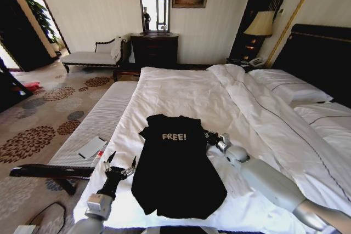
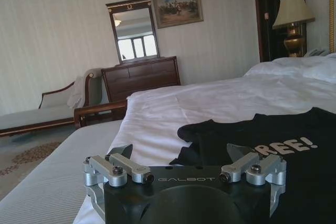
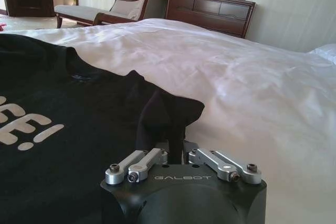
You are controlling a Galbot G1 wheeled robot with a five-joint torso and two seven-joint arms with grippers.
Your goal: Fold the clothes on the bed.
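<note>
While the black short-sleeved T-shirt of soft fabric with white "FREE!" lettering (image 1: 175, 163) lies spread flat, chest up, on the near part of the large bed with white duvet and dark wooden headboard (image 1: 219, 97), both arms reach in from the near edge. The left claw (image 1: 120, 167) sits just beside the shirt's left side, low over the duvet, its two fingers spread wide apart with nothing between them; in the left wrist view the left sleeve (image 2: 202, 132) lies just ahead of the parted fingertips. The right claw (image 1: 211, 138) is at the shirt's right sleeve, and in the right wrist view its fingers are drawn close together with a pinched fold of the black sleeve fabric (image 3: 165, 116) rising between them. The shirt's hem lies toward the robot, the collar toward the middle of the bed.
</note>
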